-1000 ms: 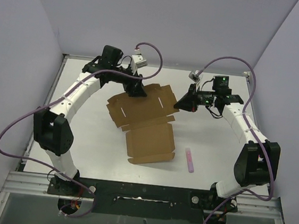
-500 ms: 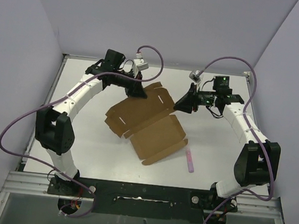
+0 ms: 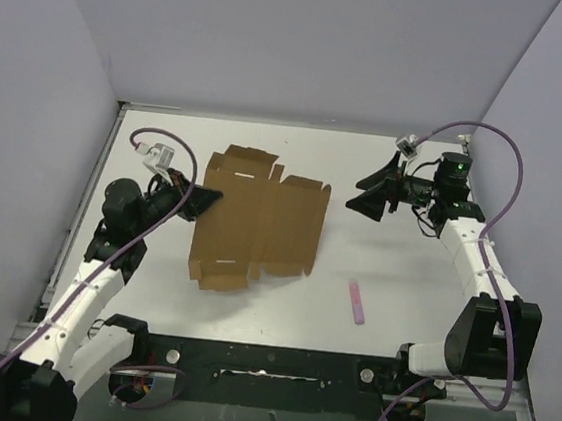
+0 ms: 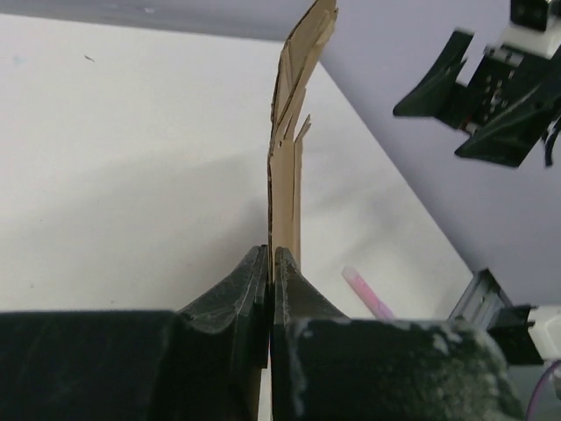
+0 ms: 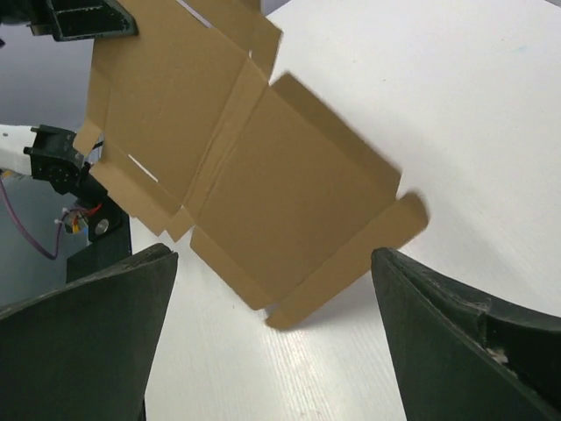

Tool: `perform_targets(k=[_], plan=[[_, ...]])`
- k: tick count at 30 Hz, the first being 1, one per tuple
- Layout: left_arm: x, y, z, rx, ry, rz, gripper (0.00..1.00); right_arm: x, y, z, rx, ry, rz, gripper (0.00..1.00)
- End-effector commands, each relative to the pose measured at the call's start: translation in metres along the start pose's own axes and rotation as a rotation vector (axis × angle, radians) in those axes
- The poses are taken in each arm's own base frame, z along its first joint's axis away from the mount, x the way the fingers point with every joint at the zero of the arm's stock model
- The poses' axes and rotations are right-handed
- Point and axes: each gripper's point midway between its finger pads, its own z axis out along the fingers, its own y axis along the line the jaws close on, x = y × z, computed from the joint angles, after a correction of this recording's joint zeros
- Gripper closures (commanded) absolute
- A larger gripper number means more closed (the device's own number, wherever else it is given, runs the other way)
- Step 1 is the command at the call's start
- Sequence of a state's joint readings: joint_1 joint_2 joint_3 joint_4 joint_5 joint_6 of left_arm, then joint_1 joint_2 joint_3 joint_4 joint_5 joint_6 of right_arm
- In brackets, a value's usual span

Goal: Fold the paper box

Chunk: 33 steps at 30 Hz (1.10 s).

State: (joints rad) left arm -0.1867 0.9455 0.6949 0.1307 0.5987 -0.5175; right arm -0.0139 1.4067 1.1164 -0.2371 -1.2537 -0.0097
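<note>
The left claw (image 3: pixel 206 198) is clamped shut on the left edge of the paper box (image 3: pixel 260 218), a plain brown cardboard sheet, unfolded, with flaps, slots and creases. In the left wrist view its two black fingers (image 4: pixel 237 285) press together with the cardboard pinched between them. The sheet runs straight away from the tips, seen edge-on.

From above, the sheet spreads out left of the middle of the white desk (image 3: pixel 405 274). Its panels sit side by side, with an uneven row of flaps along the far edge and a slotted flap at the near left corner. Its right edge is free, and in the right wrist view a shadow lies under the right-hand flap.

The right claw (image 3: pixel 366 191) stands wide open and holds nothing. It hangs to the right of the sheet and apart from it, tips pointing left toward the sheet's far right corner. A strip of open desk separates those tips from the cardboard's right edge.

A small pink stick (image 3: pixel 356 301) lies near the front of the desk, right of the sheet's near right corner and apart from it.

The left arm fills the narrow strip between the sheet and the lilac left wall (image 3: pixel 32 94). Open surface runs between the sheet's far flaps and the back wall. A wider open stretch covers the right front of the desk around the stick.
</note>
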Motion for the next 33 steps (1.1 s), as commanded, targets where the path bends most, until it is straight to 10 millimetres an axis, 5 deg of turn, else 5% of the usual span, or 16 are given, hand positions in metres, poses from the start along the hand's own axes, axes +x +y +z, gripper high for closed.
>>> perform_targets(k=[1, 10, 15, 22, 33], plan=[[-0.059, -0.014, -0.024, -0.002, -0.401, -0.151, 1.0, 0.001, 0.0, 0.006, 0.011, -0.083, 0.042, 0.02], [-0.069, -0.031, -0.038, 0.084, -0.493, -0.206, 1.0, 0.045, -0.026, 0.028, 0.029, -0.082, 0.206, 0.02], [-0.072, -0.039, -0.041, 0.152, -0.527, -0.237, 1.0, 0.048, -0.024, 0.034, -0.008, -0.098, 0.251, 0.02], [-0.089, -0.056, -0.049, 0.221, -0.596, -0.211, 1.0, 0.036, -0.014, 0.036, -0.032, -0.133, 0.336, 0.02], [-0.143, -0.092, -0.064, 0.307, -0.802, -0.143, 1.0, -0.013, 0.012, 0.011, 0.004, -0.299, 0.349, 0.02]])
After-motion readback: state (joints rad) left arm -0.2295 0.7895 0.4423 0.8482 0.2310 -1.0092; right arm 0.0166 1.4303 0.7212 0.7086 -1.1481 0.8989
